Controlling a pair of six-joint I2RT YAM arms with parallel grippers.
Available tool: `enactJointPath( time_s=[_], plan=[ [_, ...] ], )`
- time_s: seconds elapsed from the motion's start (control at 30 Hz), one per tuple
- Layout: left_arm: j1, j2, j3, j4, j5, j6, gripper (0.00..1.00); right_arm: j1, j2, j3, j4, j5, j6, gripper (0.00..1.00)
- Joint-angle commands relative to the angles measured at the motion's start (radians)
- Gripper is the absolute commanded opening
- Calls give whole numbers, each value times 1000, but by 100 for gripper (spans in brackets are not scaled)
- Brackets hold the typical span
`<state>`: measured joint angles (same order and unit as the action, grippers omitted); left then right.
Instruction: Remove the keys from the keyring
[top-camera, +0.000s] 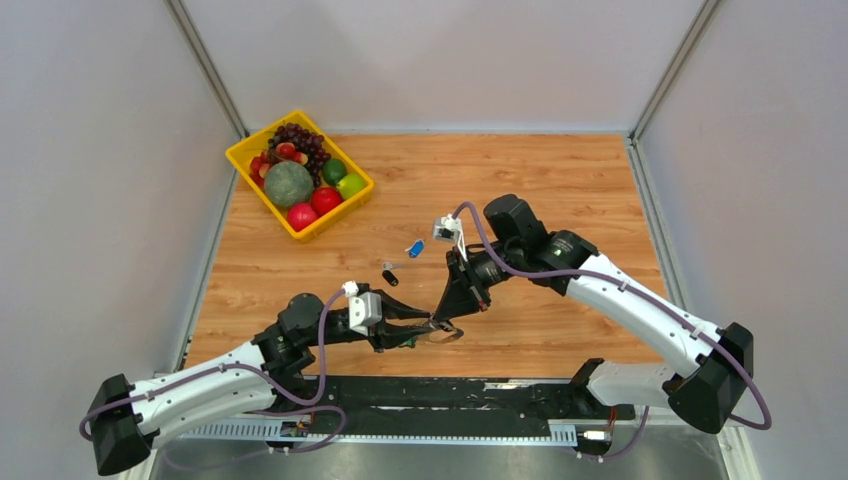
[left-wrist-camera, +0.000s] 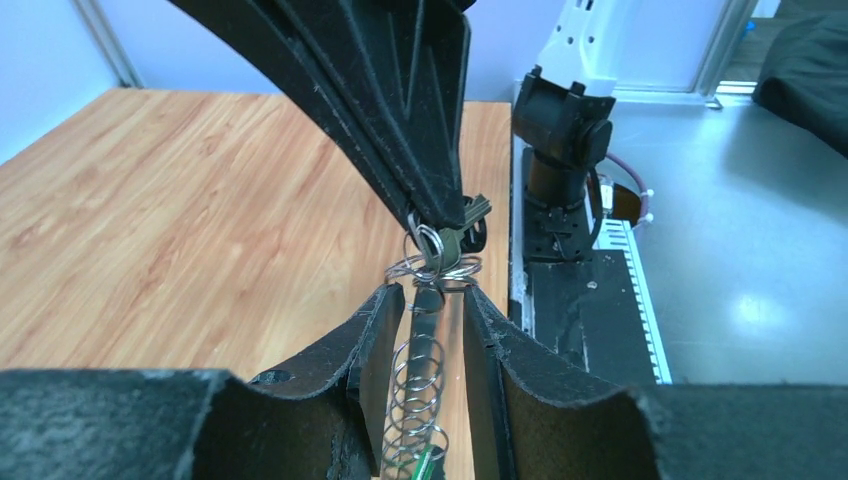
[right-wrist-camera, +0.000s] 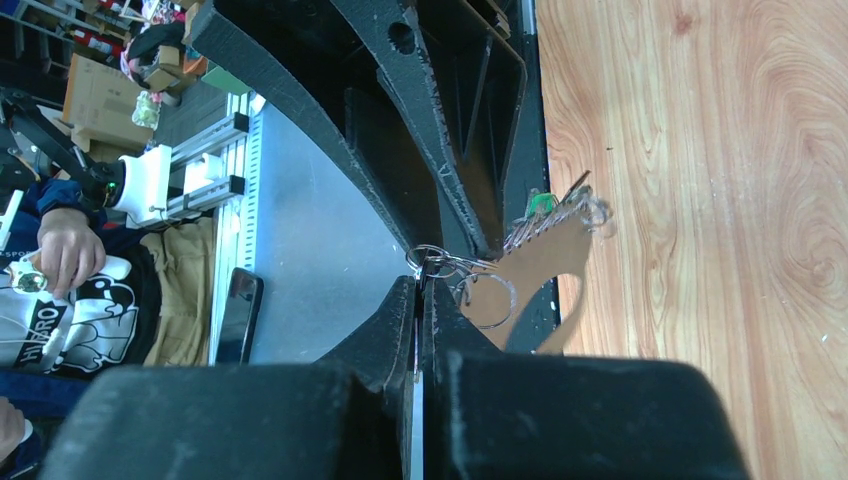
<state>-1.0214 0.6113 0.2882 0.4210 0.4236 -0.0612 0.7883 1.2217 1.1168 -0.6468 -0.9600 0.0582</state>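
The keyring hangs just above the table's near edge, between the two arms. In the left wrist view it is a stack of thin wire loops with a green tag at the bottom. My right gripper is shut on a silver key joined to those loops. My left gripper is open, its fingers standing either side of the wire loops without pressing them. Two loose keys lie on the table, one blue-headed and one black-headed.
A yellow basket of fruit stands at the back left. A black rail with the arm bases runs along the near edge. Beyond the table lie a phone and a seated person.
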Motion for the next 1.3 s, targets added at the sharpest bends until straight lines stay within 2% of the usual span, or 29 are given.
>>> enactJointPath(
  time_s=[0.0, 0.2, 0.23, 0.33, 0.37, 0.53, 0.6, 0.7, 0.77, 0.97, 1.1, 1.27],
  plan=[
    [-6, 9, -7, 109, 91, -2, 39, -4, -35, -2, 57, -43, 2, 0],
    [-8, 26, -3, 107, 101, -10, 39, -4, -39, -2, 58, -51, 0, 0],
    [-8, 26, -3, 106, 101, -8, 37, -4, -41, -2, 57, -52, 0, 0],
    [-8, 29, 1, 98, 102, -8, 21, -4, -42, -3, 56, -53, -1, 0],
    [-8, 29, 1, 94, 100, -7, 19, -4, -42, -3, 57, -57, -2, 0],
    [-8, 30, 9, 76, 88, -8, 20, -4, -43, -3, 56, -63, -3, 0],
    [-8, 33, 10, 75, 87, -13, 23, -4, -42, 0, 59, -65, -1, 0],
    [-8, 41, 11, 80, 79, -18, 35, -4, -42, 2, 60, -75, 2, 0],
    [-8, 46, 11, 82, 70, -16, 37, -4, -42, 2, 61, -82, 2, 0],
    [-9, 58, 17, 91, -18, -19, 31, -3, -40, 0, 69, -100, 9, 0],
    [-10, 74, 18, 129, -46, -33, 36, -2, -37, -6, 77, -104, 17, 0],
    [-9, 79, 24, 131, -60, -28, 35, -3, -39, -10, 88, -103, 25, 0]
  ],
)
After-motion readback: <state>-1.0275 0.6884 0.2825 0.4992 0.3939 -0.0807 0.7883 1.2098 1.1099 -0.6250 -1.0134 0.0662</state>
